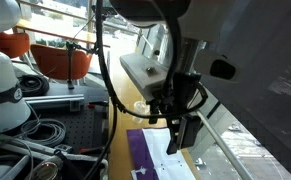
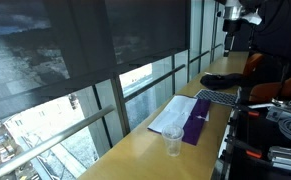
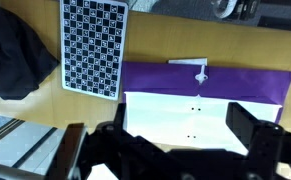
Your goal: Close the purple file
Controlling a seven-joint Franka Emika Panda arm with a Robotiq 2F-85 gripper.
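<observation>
Gripper [image 3: 163, 142] released and empty above the open purple file [image 3: 210, 78]. The cover edge is easy to miss.
Jaws are spread wide over the white pages [image 3: 190, 115], and the file lies flat and open on the worktop [image 3: 150, 30]. As I judge it, the fingers may snag loose pages rather than the thin cover and crease them. A shallow push could also slide the file toward the checkerboard card [image 3: 93, 45] beyond it. A swinging cover or arm could tip the clear cup [image 2: 173, 143] standing near the file.

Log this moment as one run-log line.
object: flat rectangular purple file, open, white pages showing | surface: wooden table | gripper: open, empty, above file | closing: not yet done
</observation>
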